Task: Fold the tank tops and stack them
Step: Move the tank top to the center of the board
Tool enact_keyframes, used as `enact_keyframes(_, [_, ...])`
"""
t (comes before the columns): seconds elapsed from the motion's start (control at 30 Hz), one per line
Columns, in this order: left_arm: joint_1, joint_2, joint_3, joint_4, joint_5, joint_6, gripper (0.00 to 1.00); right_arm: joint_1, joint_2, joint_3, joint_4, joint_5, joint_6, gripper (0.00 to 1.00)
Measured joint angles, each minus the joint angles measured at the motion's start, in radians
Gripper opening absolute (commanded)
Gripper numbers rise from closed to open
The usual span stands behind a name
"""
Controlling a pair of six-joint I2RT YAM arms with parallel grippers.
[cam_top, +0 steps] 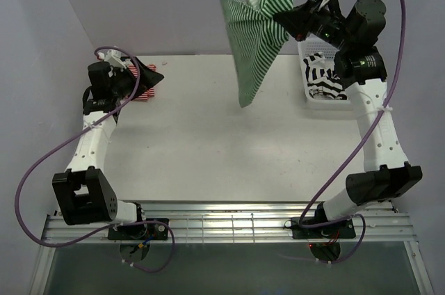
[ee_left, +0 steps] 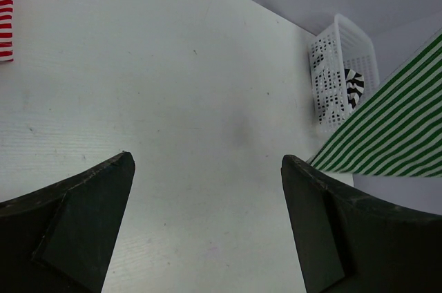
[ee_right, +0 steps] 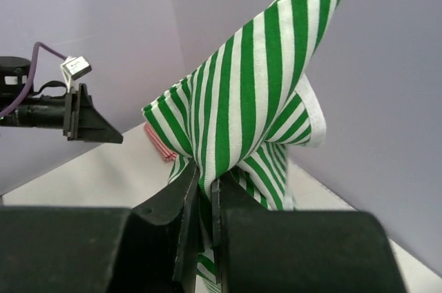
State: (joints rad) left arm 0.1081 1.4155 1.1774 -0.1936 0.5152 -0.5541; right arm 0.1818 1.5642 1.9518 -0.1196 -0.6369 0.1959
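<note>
Aloft, green-and-white tank top (ee_right: 242,113) pinched in right hand (ee_right: 205,200), hanging down.

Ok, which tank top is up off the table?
The green-and-white one, pinched in the right gripper; the red-and-white lies on the table, the black-and-white sits in the basket.

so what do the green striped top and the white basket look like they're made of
Green-and-white tank top: soft matte cloth, probably knit; it drapes and creases hanging from the right gripper. White basket: rigid plastic by the look, faintly glossy, with moulded lattice holes in its walls.
</note>
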Motion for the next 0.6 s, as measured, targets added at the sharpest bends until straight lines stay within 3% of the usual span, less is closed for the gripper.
enact_keyframes(0.1, [0.0,-0.059,-0.028,-0.013,-0.011,-0.023,0.98,0.004,-0.053,-0.129,0.033,-0.014,0.023,0.13])
enact_keyframes(0.2, [0.0,-0.087,-0.039,-0.024,-0.023,-0.041,0.98,-0.003,-0.079,-0.277,0.012,0.075,0.043,0.3])
enact_keyframes(0.23, [0.0,-0.09,-0.044,-0.027,-0.027,-0.048,0.98,-0.007,-0.08,-0.336,0.003,0.123,0.051,0.65])
enact_keyframes(0.33, [0.0,-0.087,-0.079,-0.047,-0.026,-0.068,0.98,-0.024,-0.076,-0.529,-0.055,0.268,0.068,0.92])
enact_keyframes(0.5, [-0.019,-0.058,-0.182,-0.105,-0.021,-0.098,0.98,-0.043,-0.073,-0.807,-0.179,0.416,0.072,0.9])
enact_keyframes(0.6, [-0.093,-0.031,-0.231,-0.143,-0.032,-0.106,0.98,-0.042,-0.094,-0.901,-0.224,0.461,0.069,0.9])
